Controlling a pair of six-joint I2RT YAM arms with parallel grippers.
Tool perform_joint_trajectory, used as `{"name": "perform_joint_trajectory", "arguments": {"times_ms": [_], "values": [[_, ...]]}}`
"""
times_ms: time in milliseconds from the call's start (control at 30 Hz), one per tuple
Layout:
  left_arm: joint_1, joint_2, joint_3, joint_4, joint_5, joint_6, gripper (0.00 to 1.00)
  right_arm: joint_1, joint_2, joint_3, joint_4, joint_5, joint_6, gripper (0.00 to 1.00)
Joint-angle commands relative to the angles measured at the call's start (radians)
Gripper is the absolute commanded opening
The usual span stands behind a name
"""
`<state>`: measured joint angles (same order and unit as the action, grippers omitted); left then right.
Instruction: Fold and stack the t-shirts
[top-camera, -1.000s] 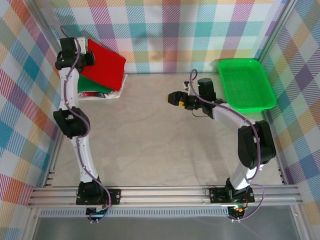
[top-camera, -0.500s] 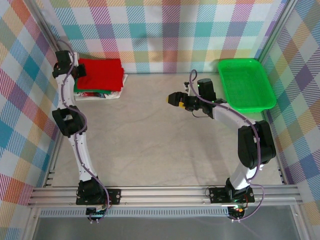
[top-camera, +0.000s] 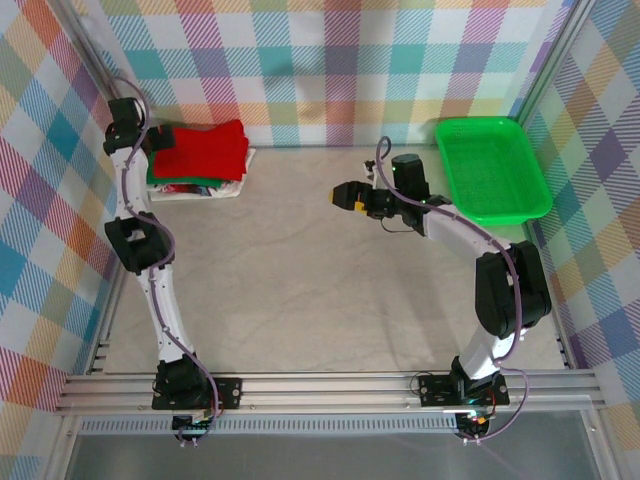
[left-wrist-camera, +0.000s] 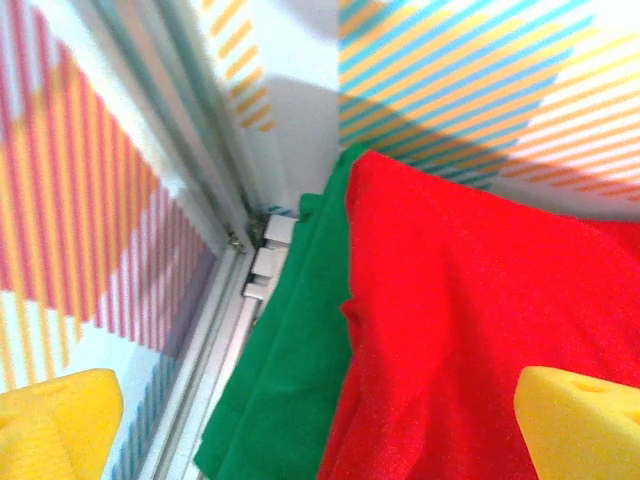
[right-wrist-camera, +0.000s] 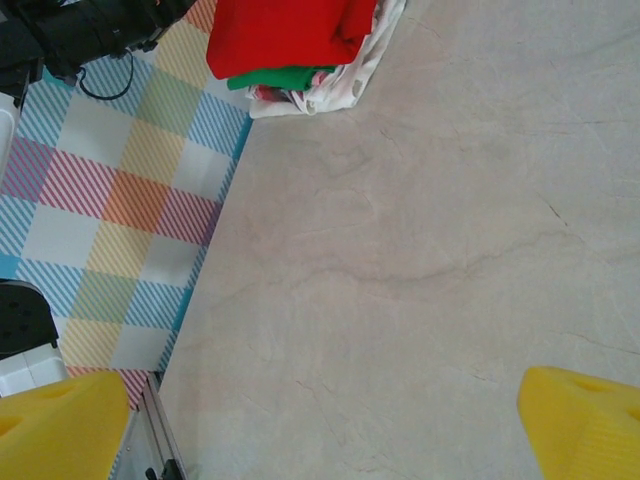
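Left wrist view first: the left claw (left-wrist-camera: 315, 430) is spread wide, its yellow fingertips (left-wrist-camera: 55, 420) sitting in the two bottom corners of the frame with nothing pinched between them. The red t-shirt (left-wrist-camera: 480, 330) covers the right half, lying on the dark green t-shirt (left-wrist-camera: 285, 380), whose edge peeks out along the left, hard by the metal frame rail (left-wrist-camera: 240, 290).

Over to the right wrist view: the right claw (right-wrist-camera: 320, 430) is also spread and empty, hanging over bare table (right-wrist-camera: 450, 250). The stack sits at the top left of the frame, red on top, green under it, a whitish t-shirt (right-wrist-camera: 350, 85) at the bottom.

From the top view, the pile is in the upper left corner and the green basket (top-camera: 480, 121) in the upper right, well apart.

This looks like the release onto the stack. To do it well, I'd back the left claw straight off the cloth, fingertips clear of the red fold, so nothing drags or unfolds.
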<state>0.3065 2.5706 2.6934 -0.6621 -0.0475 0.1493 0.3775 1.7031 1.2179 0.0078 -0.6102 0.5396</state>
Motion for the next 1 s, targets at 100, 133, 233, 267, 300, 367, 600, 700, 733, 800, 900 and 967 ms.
{"name": "perform_joint_trajectory", "arguments": {"times_ms": [100, 133, 233, 267, 300, 367, 600, 700, 733, 800, 900, 967], "values": [[0.013, -0.401, -0.221, 0.057, -0.048, -0.180, 1.00, 0.006, -0.088, 0.003, -0.009, 0.159, -0.113, 1.00], [0.010, -0.514, -0.393, 0.154, -0.007, -0.208, 1.00, 0.006, -0.119, -0.018, -0.008, 0.229, -0.142, 1.00], [0.002, -0.818, -0.852, 0.513, 0.083, -0.303, 1.00, 0.004, -0.207, -0.092, 0.036, 0.407, -0.248, 1.00], [-0.004, -0.912, -1.022, 0.600, 0.101, -0.339, 1.00, 0.003, -0.238, -0.121, 0.053, 0.487, -0.279, 1.00], [-0.010, -0.996, -1.145, 0.662, 0.103, -0.380, 1.00, 0.001, -0.269, -0.153, 0.075, 0.567, -0.308, 1.00], [-0.011, -1.135, -1.362, 0.746, 0.102, -0.494, 1.00, -0.005, -0.324, -0.222, 0.129, 0.712, -0.342, 1.00], [-0.176, -1.541, -2.068, 0.972, -0.021, -0.501, 1.00, -0.032, -0.525, -0.512, 0.312, 1.068, -0.470, 1.00], [-0.260, -1.628, -2.202, 0.886, -0.157, -0.402, 1.00, -0.044, -0.558, -0.602, 0.299, 1.090, -0.532, 1.00], [-0.290, -1.668, -2.242, 0.849, -0.223, -0.383, 1.00, -0.050, -0.560, -0.634, 0.293, 1.092, -0.526, 1.00], [-0.325, -1.730, -2.344, 0.876, -0.262, -0.315, 1.00, -0.060, -0.559, -0.684, 0.289, 1.069, -0.513, 1.00], [-0.334, -1.735, -2.465, 1.051, -0.227, -0.263, 1.00, -0.074, -0.556, -0.730, 0.298, 1.073, -0.476, 1.00], [-0.334, -1.654, -2.463, 1.107, -0.228, -0.253, 1.00, -0.101, -0.546, -0.750, 0.336, 1.067, -0.478, 1.00]]}}
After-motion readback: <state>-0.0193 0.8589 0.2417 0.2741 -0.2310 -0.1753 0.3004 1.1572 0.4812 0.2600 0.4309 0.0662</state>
